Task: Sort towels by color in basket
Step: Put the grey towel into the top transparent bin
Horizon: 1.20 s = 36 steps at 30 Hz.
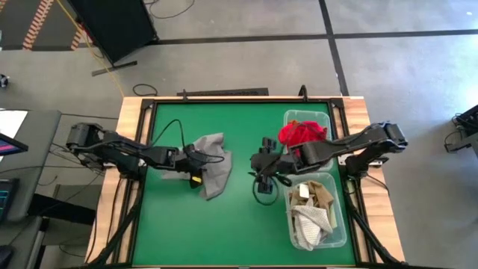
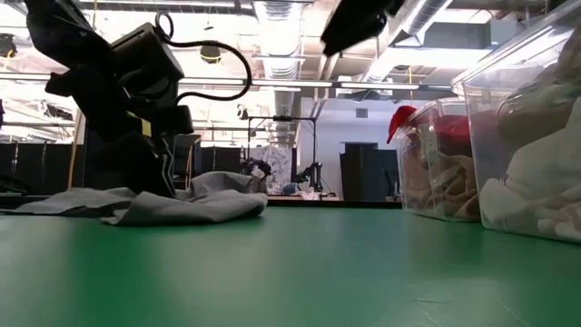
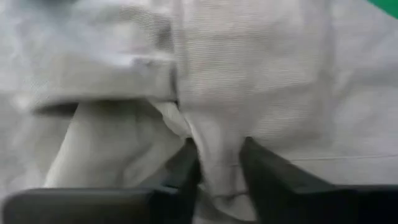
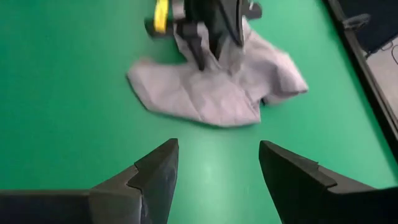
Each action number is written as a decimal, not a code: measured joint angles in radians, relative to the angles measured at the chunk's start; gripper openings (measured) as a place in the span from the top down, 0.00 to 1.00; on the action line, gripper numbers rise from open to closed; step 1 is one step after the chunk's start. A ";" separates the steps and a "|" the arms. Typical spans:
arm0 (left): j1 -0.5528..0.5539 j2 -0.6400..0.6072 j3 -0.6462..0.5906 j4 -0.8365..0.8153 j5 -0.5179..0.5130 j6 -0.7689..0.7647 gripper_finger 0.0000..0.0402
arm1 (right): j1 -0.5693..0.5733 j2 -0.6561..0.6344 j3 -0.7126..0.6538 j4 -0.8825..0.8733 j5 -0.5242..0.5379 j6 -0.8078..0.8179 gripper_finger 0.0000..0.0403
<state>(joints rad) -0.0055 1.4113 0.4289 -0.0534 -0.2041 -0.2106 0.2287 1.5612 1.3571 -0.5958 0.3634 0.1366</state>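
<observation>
A grey towel (image 1: 214,166) lies crumpled on the green table, left of centre; it also shows in the low view (image 2: 186,205) and the right wrist view (image 4: 214,90). My left gripper (image 1: 196,161) is down on the towel's left part, still part open and closing around a ridge of the cloth. My right gripper (image 4: 217,171) hangs open above bare table right of the towel, with nothing between its fingers. A red towel (image 1: 300,133) fills the far clear basket (image 1: 323,116). Tan and pale towels (image 1: 312,209) lie in the near basket (image 1: 340,235). My left gripper is closing on a raised fold of the grey towel (image 3: 219,163) between its two fingers (image 3: 186,177), not yet pinching it. It comes slanting down from the table's left side. The rest of the towel lies slack on the table around the fold.
Both clear baskets stand along the table's right edge, close behind my right arm (image 1: 351,146). Bare green surface (image 1: 224,232) runs across the near half and between the towel and the baskets. A raised black rim (image 1: 224,99) frames the table.
</observation>
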 joint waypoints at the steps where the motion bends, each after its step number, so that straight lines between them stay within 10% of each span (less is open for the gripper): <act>1: -0.001 0.000 -0.001 0.007 0.008 0.013 0.77 | 0.000 0.013 0.000 -0.006 -0.002 -0.010 0.37; 5: -0.001 -0.005 -0.003 0.050 0.047 0.059 0.97 | 0.006 0.070 0.000 -0.009 -0.003 -0.027 0.37; 36: -0.101 -0.003 0.247 0.710 0.628 0.284 1.00 | 0.074 0.192 0.000 0.164 -0.052 -0.145 0.37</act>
<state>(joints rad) -0.1068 1.4078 0.6762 0.6564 0.4239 0.0730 0.3024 1.7531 1.3575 -0.4313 0.3115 -0.0084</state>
